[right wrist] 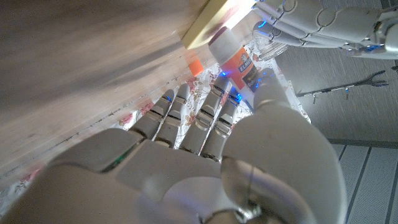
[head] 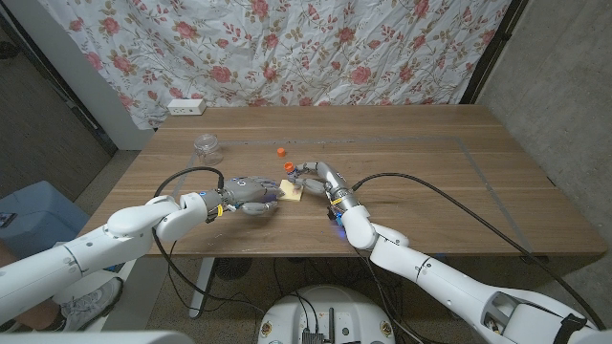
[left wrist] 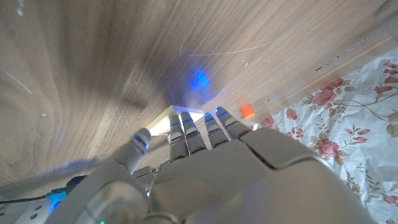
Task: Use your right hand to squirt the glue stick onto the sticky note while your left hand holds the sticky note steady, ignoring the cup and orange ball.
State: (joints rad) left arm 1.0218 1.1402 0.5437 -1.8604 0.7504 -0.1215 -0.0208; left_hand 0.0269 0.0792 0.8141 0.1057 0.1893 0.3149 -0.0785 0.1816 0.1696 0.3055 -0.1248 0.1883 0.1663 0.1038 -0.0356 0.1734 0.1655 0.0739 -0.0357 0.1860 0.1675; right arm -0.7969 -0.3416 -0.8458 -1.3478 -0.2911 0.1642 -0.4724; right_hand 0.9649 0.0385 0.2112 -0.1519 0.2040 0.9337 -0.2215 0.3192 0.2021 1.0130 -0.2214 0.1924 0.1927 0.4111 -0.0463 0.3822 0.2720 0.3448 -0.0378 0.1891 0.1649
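- Wooden surface (head: pixel 402 162) under a floral curtain backdrop (head: pixel 316 48), with both arms meeting near the middle.
- Pale yellow square sticky note (head: pixel 293 192) lying between the two hands, well in from the near edge.
- Left hand (head: pixel 251 196) reaching in from the side, fingers (left wrist: pixel 186 134) extended toward the note's near edge; contact looks likely, though a firm press cannot be confirmed.
- Right hand (head: pixel 316 179) wrapped around a small white glue stick with an orange cap end and label (right wrist: pixel 235 57), fingers (right wrist: pixel 211 112) curled along its body, tip aimed at the note's edge.
- Best done by keeping the tip over the centre of the paper, not its rim, rubbing gently, and pressing the left fingertips down on a corner clear of the tip.
- Risk judged: glue landing on wood or on the left fingertips, since both hands crowd the small note.
- Clear glass cup (head: pixel 207 146) standing well apart toward the far left; no obstacle.
- Small orange cap (head: pixel 280 151) sitting just beyond the hands, near enough to be nudged by a wide wrist swing.
- White power strip (head: pixel 186 106) at the far edge, out of play.
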